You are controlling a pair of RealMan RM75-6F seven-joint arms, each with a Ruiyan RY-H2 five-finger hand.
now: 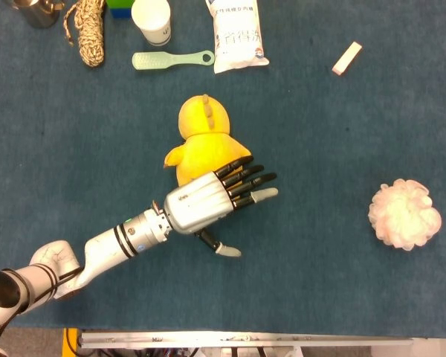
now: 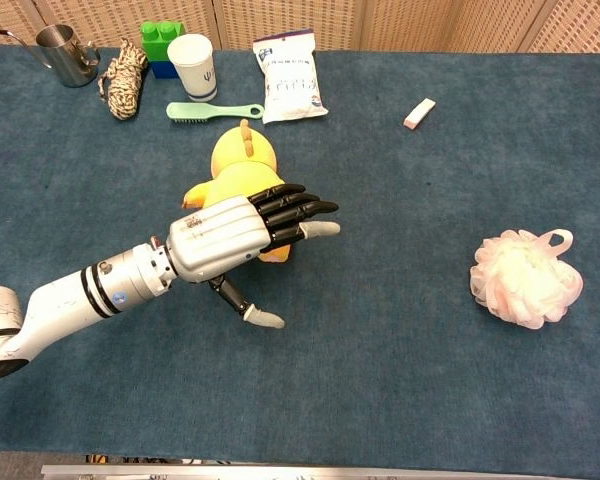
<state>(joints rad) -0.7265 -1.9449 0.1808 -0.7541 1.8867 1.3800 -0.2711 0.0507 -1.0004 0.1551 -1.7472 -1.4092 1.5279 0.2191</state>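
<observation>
The yellow plush duck (image 1: 201, 141) lay on the blue table (image 1: 320, 297), partly under the left hand (image 1: 208, 201), its head pointing away from the wrist. The left hand was spread flat, palm down, fingers (image 2: 300, 212) straight and close together, thumb angled off toward the robot; it grasped nothing. Whether the palm actually touched the duck's lower body or hovered just above couldn't be told from either view. Beyond the duck, further from the hand, sat a green brush (image 1: 171, 59), a white paper cup (image 1: 150, 18) and a packet of disposable underwear. Far off past the fingertips, well apart, lay a pink bath pouf (image 1: 405, 214). A small pink eraser (image 1: 347, 58) lay well apart too, approx. beyond and to the fingertip side.
</observation>
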